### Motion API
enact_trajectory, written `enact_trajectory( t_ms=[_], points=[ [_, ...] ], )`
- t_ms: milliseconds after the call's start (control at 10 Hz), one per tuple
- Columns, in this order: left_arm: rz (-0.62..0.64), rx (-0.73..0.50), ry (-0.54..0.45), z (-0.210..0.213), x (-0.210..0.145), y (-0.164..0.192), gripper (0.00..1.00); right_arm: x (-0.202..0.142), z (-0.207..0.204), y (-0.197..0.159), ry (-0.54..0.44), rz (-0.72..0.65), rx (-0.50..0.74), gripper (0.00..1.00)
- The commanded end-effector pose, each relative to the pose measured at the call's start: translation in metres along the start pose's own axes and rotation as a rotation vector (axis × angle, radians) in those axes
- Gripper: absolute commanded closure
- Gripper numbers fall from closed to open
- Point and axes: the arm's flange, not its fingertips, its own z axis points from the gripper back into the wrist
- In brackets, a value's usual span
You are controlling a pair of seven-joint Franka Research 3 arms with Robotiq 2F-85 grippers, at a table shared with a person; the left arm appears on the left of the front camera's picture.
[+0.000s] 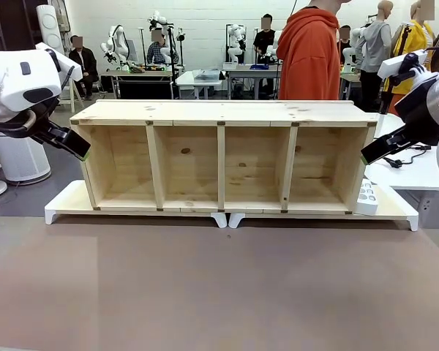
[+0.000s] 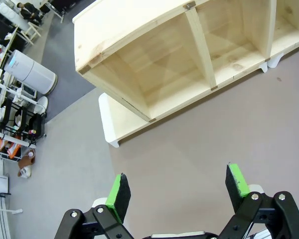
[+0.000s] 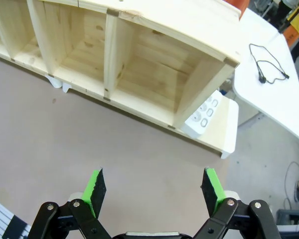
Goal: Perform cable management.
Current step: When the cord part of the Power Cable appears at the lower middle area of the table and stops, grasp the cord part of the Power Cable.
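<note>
both grippers hang released above the table: the left gripper (image 2: pixel 178 185) holds its black fingers wide apart, flat green pads (image 2: pixel 119 191) facing each other over bare tabletop, and the right gripper (image 3: pixel 153 183) stands just as wide with nothing between its pads. the table (image 1: pixel 219 292) is a matte, brownish-grey sheet. on it, two low pale wood platforms (image 1: pixel 64 205) with white ends and short white feet, set end to end, carry a long pale pine shelf unit (image 1: pixel 219 113) lying with its open face toward the robot; thin upright boards split it into four boxy compartments, and knots and grain show on the unfinished wood. a small white power strip (image 3: pixel 204 115), blocky with round sockets, leans against the outside of the unit's right end wall, on the platform. the cable (image 3: pixel 262 78), thin, black and limp, lies in a loose loop on a separate smooth white table (image 3: pixel 284 109) to the right, apart from the shelf unit; whether it joins the strip cannot be told. a person (image 1: pixel 309 51) in an orange hooded top stands behind the unit.
</note>
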Motion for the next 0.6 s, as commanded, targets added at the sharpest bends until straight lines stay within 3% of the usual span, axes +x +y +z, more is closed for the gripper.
enact_trajectory(
  t_ms=[0, 500],
  points=[
    [-0.003, 0.001, -0.01, -0.0025, 0.0023, -0.0013, 0.0, 0.0, -0.0022, -0.0004, 0.002, 0.006, -0.001, 0.0],
    [-0.003, 0.001, -0.01, -0.0025, 0.0023, -0.0013, 0.0, 0.0, -0.0022, -0.0004, 0.002, 0.006, -0.001, 0.0]
  ],
)
